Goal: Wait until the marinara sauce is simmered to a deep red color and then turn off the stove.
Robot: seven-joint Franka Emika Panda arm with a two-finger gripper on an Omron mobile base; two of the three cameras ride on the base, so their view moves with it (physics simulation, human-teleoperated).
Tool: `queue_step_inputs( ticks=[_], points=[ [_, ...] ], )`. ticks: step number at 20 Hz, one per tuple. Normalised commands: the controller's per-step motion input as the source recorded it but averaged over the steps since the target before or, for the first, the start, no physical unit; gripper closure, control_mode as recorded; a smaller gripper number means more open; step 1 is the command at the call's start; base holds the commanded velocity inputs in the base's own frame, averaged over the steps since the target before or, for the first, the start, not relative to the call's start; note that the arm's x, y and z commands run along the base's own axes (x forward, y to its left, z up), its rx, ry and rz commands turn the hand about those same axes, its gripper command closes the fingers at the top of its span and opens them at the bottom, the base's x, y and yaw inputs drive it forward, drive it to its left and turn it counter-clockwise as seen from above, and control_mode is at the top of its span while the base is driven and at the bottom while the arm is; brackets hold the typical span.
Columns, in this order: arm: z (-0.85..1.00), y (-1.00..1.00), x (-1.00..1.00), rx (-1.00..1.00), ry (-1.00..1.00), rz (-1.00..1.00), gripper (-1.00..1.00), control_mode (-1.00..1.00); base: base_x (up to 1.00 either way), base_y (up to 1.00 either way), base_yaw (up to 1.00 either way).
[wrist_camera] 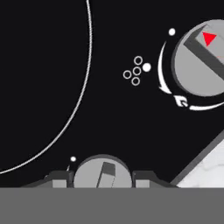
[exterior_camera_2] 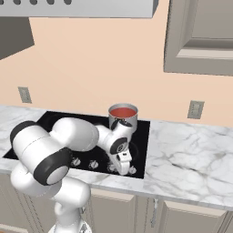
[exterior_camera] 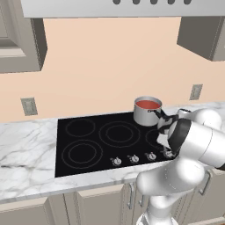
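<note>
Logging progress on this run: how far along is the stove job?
The marinara sauce in the saucepan already looks red. In hand: the pincer is down at the front knob row, shut on a knob of the stove. Left: whether the burner is off yet is not visible.

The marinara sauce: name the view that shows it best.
Left base view: the marinara sauce shows as an open red disc inside its steel saucepan, unobstructed. The right base view shows the sauce too, flatter and partly rimmed. The hand view looks at stove knobs instead.
</note>
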Motion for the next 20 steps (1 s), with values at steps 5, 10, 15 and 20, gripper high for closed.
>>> queue_step_inputs(
  ticks=[5,10,15,20],
  points=[
    [-0.15,-0.18,-0.02,0.03,0.09,-0.39,1.0,-1.0,0.0,0.0,0.0],
    [-0.16,-0.17,-0.04,0.03,0.09,-0.41,1.0,-1.0,0.0,0.0,0.0],
    [-0.19,-0.15,-0.02,0.01,0.09,-0.44,1.0,-1.0,0.0,0.0,0.0],
    [-0.23,-0.12,-0.01,0.01,0.09,-0.47,1.0,-1.0,0.0,0.0,0.0]
  ],
)
